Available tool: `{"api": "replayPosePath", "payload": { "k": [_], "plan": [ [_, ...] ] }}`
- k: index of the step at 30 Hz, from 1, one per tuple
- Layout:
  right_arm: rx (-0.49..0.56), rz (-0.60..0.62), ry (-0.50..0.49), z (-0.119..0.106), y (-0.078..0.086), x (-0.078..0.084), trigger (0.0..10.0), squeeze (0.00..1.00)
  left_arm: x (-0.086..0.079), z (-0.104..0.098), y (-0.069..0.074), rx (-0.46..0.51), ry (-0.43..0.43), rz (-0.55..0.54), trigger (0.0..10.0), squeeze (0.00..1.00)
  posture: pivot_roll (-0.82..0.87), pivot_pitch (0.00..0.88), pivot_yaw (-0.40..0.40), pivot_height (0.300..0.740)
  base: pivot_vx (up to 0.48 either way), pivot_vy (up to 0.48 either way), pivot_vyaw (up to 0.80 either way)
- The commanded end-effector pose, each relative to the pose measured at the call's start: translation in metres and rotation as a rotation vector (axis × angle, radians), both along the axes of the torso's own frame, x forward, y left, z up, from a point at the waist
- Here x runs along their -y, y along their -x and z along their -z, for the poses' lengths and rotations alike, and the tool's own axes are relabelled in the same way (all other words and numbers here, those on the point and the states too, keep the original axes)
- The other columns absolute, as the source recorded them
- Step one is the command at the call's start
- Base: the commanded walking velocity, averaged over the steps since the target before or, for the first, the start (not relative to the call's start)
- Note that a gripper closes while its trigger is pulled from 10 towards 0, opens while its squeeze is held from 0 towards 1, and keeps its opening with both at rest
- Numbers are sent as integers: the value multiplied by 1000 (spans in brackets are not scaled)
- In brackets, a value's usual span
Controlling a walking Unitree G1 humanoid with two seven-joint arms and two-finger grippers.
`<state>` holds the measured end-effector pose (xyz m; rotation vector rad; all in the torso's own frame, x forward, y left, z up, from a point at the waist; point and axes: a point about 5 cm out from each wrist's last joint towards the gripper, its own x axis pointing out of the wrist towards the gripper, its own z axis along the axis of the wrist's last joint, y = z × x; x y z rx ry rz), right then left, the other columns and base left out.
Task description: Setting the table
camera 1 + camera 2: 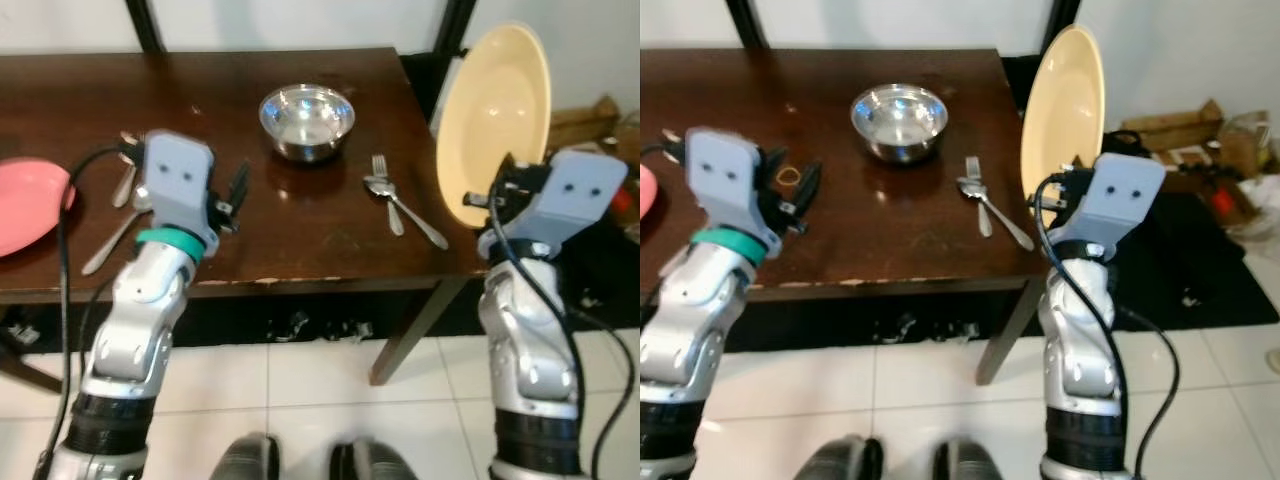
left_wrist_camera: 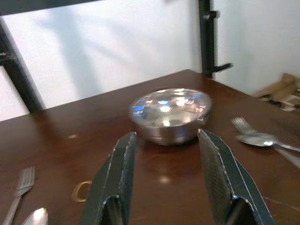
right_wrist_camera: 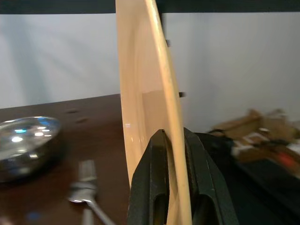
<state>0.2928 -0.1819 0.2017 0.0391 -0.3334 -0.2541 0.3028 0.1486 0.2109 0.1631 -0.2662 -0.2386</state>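
Observation:
My right gripper [image 1: 495, 198] is shut on the lower rim of a cream plate [image 1: 493, 118], which stands on edge off the table's right end; the rim runs between the fingers [image 3: 154, 187]. A steel bowl [image 1: 306, 121] sits at the middle back of the dark wooden table [image 1: 300, 240]. To its right lie a fork and spoon [image 1: 395, 200]. My left gripper [image 1: 236, 190] hovers open over the table's front left, pointing at the bowl [image 2: 171, 115]. A pink plate [image 1: 25, 200] lies at the far left with a second fork and spoon [image 1: 125, 185] beside it.
A small ring [image 2: 80, 190] lies on the wood near the left fingers. Cardboard and clutter [image 1: 1180, 135] sit on the floor right of the table. White tiles [image 1: 300, 380] run under the front edge, and black posts [image 1: 455, 25] stand behind.

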Motion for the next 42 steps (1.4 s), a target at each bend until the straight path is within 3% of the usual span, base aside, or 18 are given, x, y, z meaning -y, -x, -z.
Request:
{"api": "replayPosePath", "payload": {
  "k": [1,42],
  "plan": [
    [6,17,-2,2,1,2,10000,0,-1,3,0,-7,-13,-4,10000,0,45,0,14,740,-289,0,0],
    [4,30,-12,5,-1,3,10000,0,-1,4,0,-6,-21,3,10000,0,46,4,21,740,-287,0,0]
  ]
}}
